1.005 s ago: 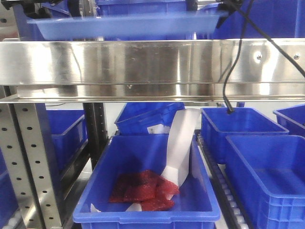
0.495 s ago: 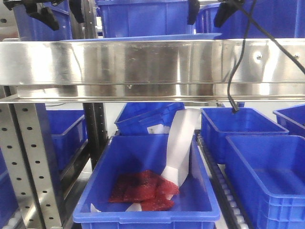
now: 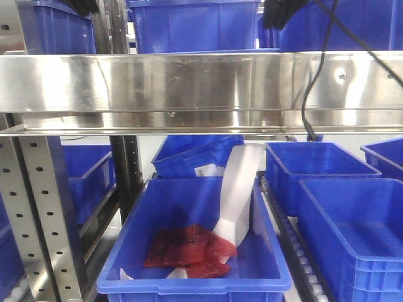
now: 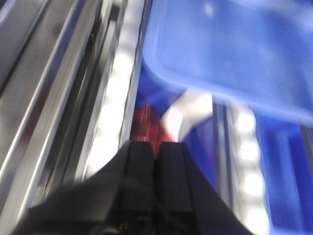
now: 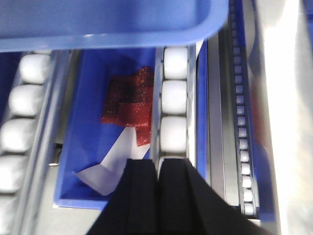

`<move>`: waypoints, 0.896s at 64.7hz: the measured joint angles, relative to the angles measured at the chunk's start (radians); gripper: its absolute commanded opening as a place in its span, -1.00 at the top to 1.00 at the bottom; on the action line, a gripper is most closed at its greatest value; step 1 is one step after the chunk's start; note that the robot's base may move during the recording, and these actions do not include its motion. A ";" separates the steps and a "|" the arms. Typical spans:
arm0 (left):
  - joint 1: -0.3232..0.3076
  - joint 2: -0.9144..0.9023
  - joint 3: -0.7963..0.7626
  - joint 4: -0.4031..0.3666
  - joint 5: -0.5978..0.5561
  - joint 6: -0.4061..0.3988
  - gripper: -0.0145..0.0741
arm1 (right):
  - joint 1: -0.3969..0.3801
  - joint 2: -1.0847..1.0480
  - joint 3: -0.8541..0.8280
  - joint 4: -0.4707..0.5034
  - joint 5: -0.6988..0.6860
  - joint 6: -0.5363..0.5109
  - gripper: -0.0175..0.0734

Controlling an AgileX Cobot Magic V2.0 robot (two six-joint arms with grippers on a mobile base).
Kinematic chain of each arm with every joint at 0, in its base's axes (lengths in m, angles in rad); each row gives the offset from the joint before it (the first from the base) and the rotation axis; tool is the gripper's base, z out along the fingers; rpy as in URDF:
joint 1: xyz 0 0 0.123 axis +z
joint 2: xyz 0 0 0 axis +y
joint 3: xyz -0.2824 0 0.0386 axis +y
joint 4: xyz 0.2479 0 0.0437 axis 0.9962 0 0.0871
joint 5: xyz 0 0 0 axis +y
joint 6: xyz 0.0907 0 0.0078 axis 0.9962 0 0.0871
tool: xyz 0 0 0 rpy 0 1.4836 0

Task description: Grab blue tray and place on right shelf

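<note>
Over roller tracks (image 5: 173, 103), both arms' fingers (image 4: 155, 164) (image 5: 157, 178) are pressed together, empty, below the blue tray (image 5: 107, 22).

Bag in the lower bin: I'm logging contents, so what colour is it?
Red with dark patches: the bag shows best in the right wrist view.

Blue tray (image 4: 230, 49) blurred, cropped by frame edge; front beam (image 3: 189, 88) hides it.

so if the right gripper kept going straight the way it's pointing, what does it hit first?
Probably the white rollers of the shelf track, dead ahead of the shut right gripper. The blue tray sits past them at the top of the wrist view. The bin with the red bag lies below, off left. Depth is unclear.
</note>
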 measured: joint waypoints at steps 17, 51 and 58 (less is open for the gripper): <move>-0.074 -0.180 0.182 0.071 -0.157 -0.013 0.78 | 0.050 -0.125 0.058 -0.030 -0.074 -0.043 0.52; -0.075 -0.564 0.845 0.137 -0.673 -0.014 0.78 | 0.060 -0.685 0.919 -0.058 -0.763 -0.131 0.52; -0.075 -0.656 0.987 0.185 -0.836 -0.014 0.78 | 0.060 -0.810 1.106 -0.093 -0.880 -0.131 0.52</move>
